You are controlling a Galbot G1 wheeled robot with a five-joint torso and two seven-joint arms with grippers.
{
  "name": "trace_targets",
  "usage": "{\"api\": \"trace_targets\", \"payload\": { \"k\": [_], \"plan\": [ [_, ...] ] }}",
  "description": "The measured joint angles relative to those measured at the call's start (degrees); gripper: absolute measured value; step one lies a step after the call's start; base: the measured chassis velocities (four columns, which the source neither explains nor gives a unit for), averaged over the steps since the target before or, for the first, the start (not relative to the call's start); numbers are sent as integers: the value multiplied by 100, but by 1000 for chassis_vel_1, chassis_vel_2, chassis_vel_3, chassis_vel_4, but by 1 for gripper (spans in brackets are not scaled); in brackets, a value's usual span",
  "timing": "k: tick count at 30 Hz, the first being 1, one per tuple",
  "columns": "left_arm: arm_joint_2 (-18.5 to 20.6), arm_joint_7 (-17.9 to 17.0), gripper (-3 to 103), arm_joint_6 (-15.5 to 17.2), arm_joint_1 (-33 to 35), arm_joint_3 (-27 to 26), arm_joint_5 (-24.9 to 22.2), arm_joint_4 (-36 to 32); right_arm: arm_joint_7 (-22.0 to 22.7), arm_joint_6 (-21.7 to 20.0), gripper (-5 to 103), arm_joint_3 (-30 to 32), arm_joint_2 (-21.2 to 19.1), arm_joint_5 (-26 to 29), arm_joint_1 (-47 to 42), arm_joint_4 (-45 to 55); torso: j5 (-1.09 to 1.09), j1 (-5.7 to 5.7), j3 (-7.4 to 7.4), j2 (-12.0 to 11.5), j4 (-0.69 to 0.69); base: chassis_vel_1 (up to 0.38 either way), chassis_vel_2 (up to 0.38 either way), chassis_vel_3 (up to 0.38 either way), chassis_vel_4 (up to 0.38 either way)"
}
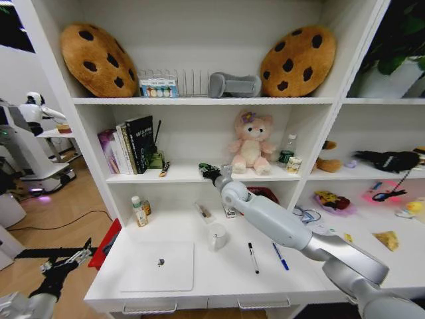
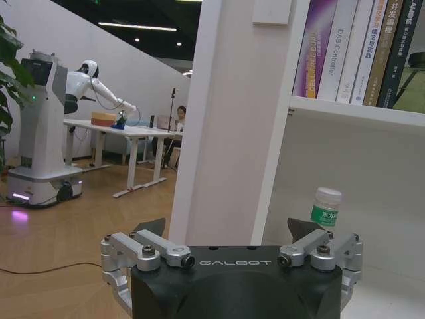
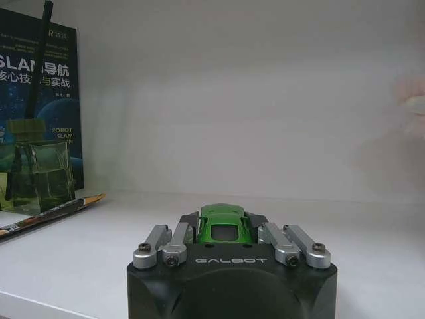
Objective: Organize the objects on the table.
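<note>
1. I have the white table (image 1: 219, 282) running across the bottom of my head view, under the tall white shelf unit (image 1: 199, 101).
2. The silver laptop (image 1: 159, 267) lies shut and flat on the table's left part.
3. My right arm reaches from the lower right up over the table to the middle shelf, where the right gripper (image 1: 211, 173) sits just left of the pink plush toy (image 1: 250, 144).
4. In the right wrist view the right gripper (image 3: 224, 224) has its fingers drawn in tight on a small green toy car (image 3: 224, 226), held just above the shelf board; a pencil (image 3: 50, 214) lies off to one side by a green glass jar (image 3: 36, 174).
5. My left gripper (image 1: 72, 259) hangs low off the table's left end, fingers spread wide with nothing between them; in the left wrist view (image 2: 232, 229) it faces the shelf's side panel.
6. The black pen (image 1: 253, 258) and blue pen (image 1: 280, 256) lie side by side, slightly apart, right of the laptop.
</note>
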Motion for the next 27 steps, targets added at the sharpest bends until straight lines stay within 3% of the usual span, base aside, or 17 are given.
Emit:
{"api": "trace_targets", "payload": {
  "k": [4, 5, 7, 9, 11, 15, 16, 18, 21, 27],
  "plan": [
    [0, 0, 100, 0, 0, 0, 0, 0, 5, 5, 35, 25, -31, -5, -39, 36, 0, -1, 0, 1, 1, 0, 0, 0, 0],
    [0, 0, 100, 0, 0, 0, 0, 0, 5, 7, 40, 40, -40, -5, -51, 47, 0, -1, 0, 1, 0, 0, 0, 0, 0],
    [0, 0, 100, 0, 0, 0, 0, 0, 5, 7, 40, 46, -42, -4, -54, 50, 0, -1, -1, 1, 0, 0, 0, 0, 0],
    [0, 0, 100, 0, 0, 0, 0, 0, 5, 7, 56, 63, -42, 0, -63, 57, 0, -1, 0, 1, 0, 0, 0, 0, 0],
    [0, 0, 100, 0, 0, 0, 0, 0, 5, 7, 56, 74, -40, 5, -67, 60, 0, -1, 0, 1, 0, 0, 0, 0, 0],
    [0, 0, 100, 0, 0, 0, 0, 0, 17, 2, 79, 163, 2, 42, -72, 69, 1, 0, 1, 0, 0, 0, 0, 0, 0],
    [0, 0, 100, 0, 0, 0, 0, 0, 17, 2, 79, 163, 2, 42, -72, 69, 1, 0, 1, 0, 0, 0, 0, 0, 0],
    [0, 0, 100, 0, 0, 0, 0, 0, 69, 2, 89, 248, 22, 67, -67, 150, 1, 0, 1, 0, 0, 0, 0, 0, 0],
    [0, 0, 100, 0, 0, 0, 0, 0, 94, -9, 98, 309, -39, 68, -64, 309, 1, 0, 1, 0, 1, 0, 0, 0, 0],
    [0, 0, 100, 0, 0, 0, 0, 0, 179, -99, 100, 493, -404, 70, -211, 931, 1, 0, 1, 0, 0, 0, 0, 0, 0]
  ]
}}
